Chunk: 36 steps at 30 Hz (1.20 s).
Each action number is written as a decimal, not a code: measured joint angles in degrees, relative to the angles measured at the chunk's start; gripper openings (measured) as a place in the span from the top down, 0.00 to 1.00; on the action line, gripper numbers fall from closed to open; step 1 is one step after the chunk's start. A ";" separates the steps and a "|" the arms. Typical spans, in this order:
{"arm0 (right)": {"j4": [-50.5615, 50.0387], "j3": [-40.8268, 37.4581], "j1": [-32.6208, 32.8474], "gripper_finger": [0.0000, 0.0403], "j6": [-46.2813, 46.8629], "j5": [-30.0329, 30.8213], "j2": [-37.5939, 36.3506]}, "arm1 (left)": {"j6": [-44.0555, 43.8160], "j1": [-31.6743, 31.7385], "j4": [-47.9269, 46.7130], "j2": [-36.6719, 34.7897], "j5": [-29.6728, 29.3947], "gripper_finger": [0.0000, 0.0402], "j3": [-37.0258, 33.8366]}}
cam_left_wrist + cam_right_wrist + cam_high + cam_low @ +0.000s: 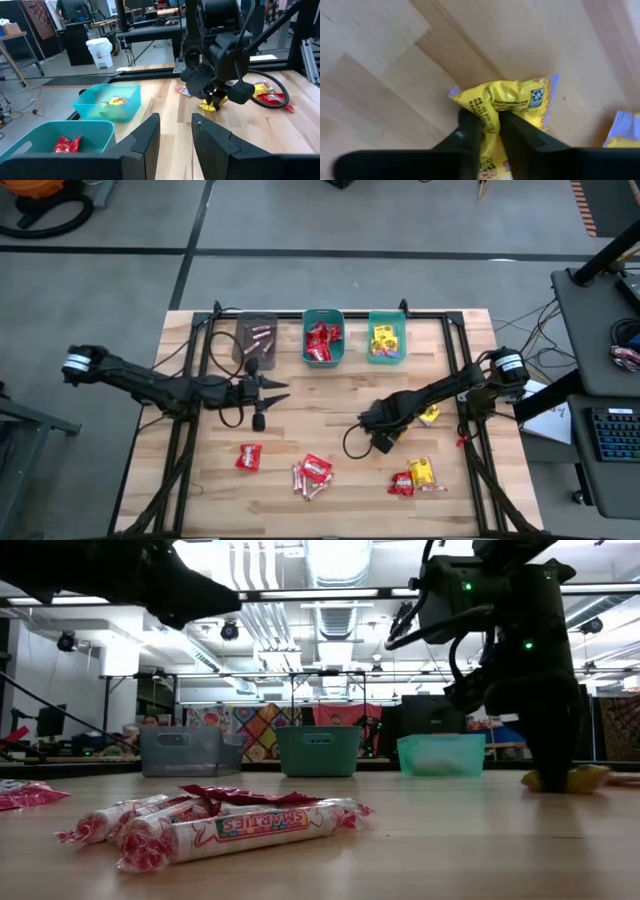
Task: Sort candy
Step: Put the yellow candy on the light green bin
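Right wrist view shows the yellow packet [512, 107] pinched between our right gripper [490, 130] fingers, which are closed across its middle while it lies on the table [380, 75]. In the high view this packet [430, 416] sits at the right of the frame, just beside the gripper [384, 442], below the yellow bin [386, 338]. More candy lies lower in the frame: a red packet [249, 457] at lower left, a red packet on a bunch of sticks [313, 476] at lower centre, and a yellow and a red packet [414, 476] at lower right.

Our left gripper [272, 387] hangs near the grey bin [254, 340] at upper left; its fingers [150, 132] stand a little apart and hold nothing.

To do this step well, we think we should lift straight up first and check the thin wrapper does not slip. Then we carry it over the yellow bin and let go low inside it, not over the red bin [323, 338] next to it.

In the low view we can read "SMARTIES" on the nearest stick [240, 830]. The print on the yellow packet is too small for us to read.
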 joint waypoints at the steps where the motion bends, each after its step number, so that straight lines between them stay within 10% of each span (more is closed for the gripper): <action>1: 0.15 0.24 -0.02 0.90 -0.78 0.29 -0.16 | -0.02 -0.01 1.09 1.07 0.00 0.76 0.00; 9: 6.50 1.46 -0.17 0.97 -7.12 2.50 -6.67 | -0.81 0.04 8.15 5.98 6.30 0.76 0.00; 18: 43.89 -6.35 -2.36 0.97 -23.17 2.63 -19.04 | -1.29 -0.02 15.33 8.05 24.95 0.75 0.00; 26: 93.74 -19.69 -4.23 0.97 -45.09 -15.48 -17.83 | -1.90 0.00 25.33 14.36 24.46 0.62 0.00; 36: 100.80 -13.67 -4.74 0.97 -52.63 -26.70 -8.12 | -0.50 0.00 41.12 29.98 25.02 0.48 3.46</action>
